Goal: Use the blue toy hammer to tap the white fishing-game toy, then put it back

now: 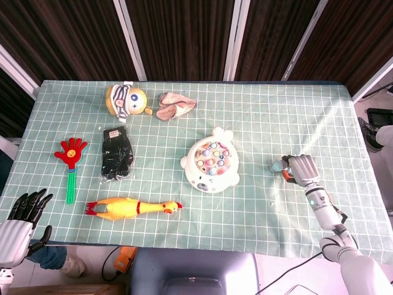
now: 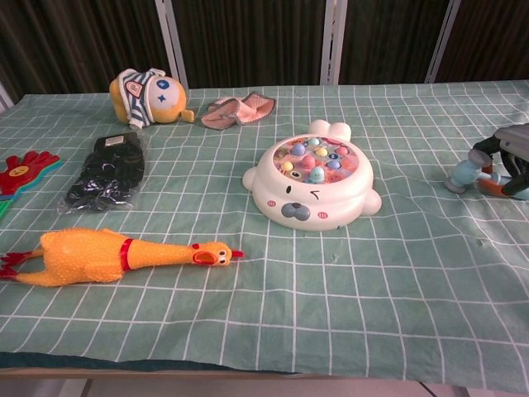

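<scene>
Gripping the blue toy hammer (image 1: 281,166) at the right side of the head view, the right hand (image 1: 301,169) sits low over the green checked tablecloth (image 1: 258,117), fingers wrapped around the handle, with the hammer's head just touching the cloth. The white fishing game (image 1: 210,163) rests at the centre of the frame, well apart from the hammer. At the lower left corner, the left hand (image 1: 22,215) hangs off the table edge, fingers spread and holding nothing.
</scene>
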